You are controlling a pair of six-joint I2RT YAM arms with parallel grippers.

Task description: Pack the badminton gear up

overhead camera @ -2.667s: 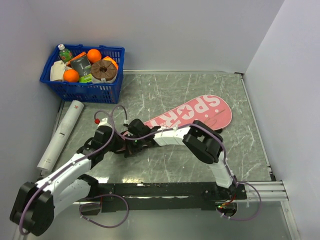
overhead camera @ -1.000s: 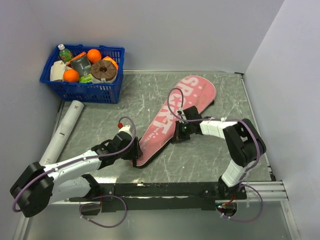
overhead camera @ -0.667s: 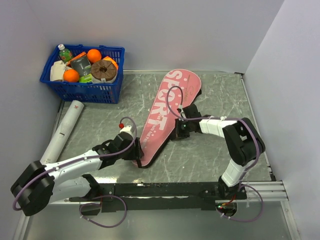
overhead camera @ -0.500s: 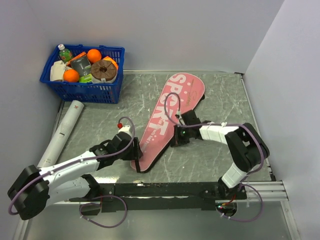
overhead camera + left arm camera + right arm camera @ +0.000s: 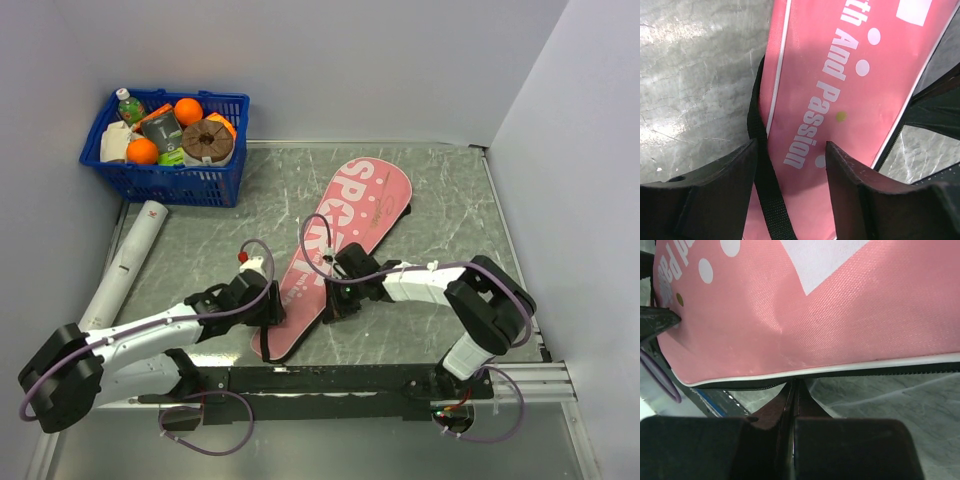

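A grey, marble-patterned bench (image 5: 455, 215) stood boxed in by plain pale walls (image 5: 350, 60) at back, left and right, under soft, even light.

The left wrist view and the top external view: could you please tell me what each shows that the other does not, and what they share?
Only the left wrist view shows the small white "And Passion" lettering on the pink racket bag. Only the top external view shows the blue basket, the white tube and the large "SPORT" lettering. Both show the bag with its black strap, the right gripper at its side and the left gripper open over its narrow end.
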